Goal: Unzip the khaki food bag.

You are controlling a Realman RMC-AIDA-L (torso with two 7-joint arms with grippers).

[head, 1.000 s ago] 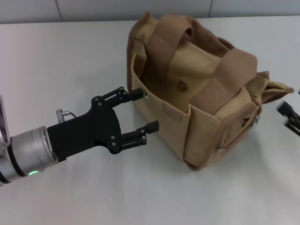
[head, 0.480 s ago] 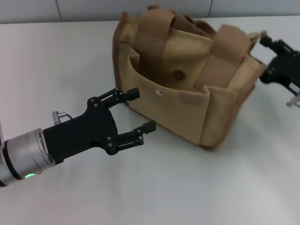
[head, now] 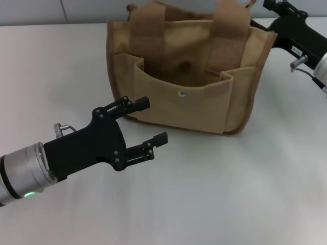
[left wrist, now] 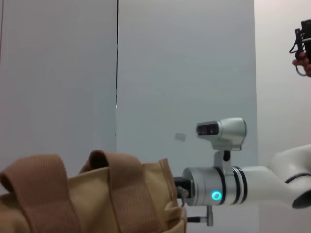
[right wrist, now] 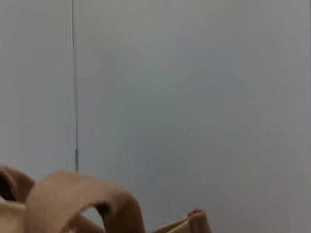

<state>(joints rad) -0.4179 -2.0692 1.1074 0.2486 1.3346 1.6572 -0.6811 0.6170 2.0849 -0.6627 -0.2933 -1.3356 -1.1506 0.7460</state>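
The khaki food bag stands at the back middle of the white table, its front pocket with the metal snap facing me. Its zipper pull is out of sight. My right gripper is at the bag's upper right end, shut on the fabric there, its tips hidden by the bag. The left wrist view shows the bag with that gripper pressed to its end. My left gripper hovers open just in front of the bag's lower left corner, holding nothing. The right wrist view shows mostly the grey wall, with a bag handle and the bag's top edge along the bottom.
The white table spreads in front of and to both sides of the bag. A grey wall runs close behind it.
The bag has swung round and slid back and left with my right gripper, so its front now faces me. My left gripper has drifted slightly left and stayed open.
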